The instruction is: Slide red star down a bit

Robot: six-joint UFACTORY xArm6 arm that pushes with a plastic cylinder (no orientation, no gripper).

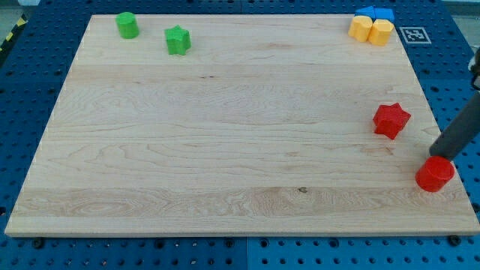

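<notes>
The red star point(391, 120) lies on the wooden board point(225, 135) near the view's right edge, a little above mid-height. My rod comes in from the view's right and slants down to my tip point(435, 155), which sits below and to the right of the star, apart from it. The tip is just above a red cylinder point(435, 175) and seems to touch its top edge.
A green cylinder point(127, 25) and a green star point(178, 40) lie at the top left. Two yellow blocks point(371, 30) and two blue blocks point(375, 13) sit together at the top right corner. A fiducial marker point(413, 34) lies off the board beside them.
</notes>
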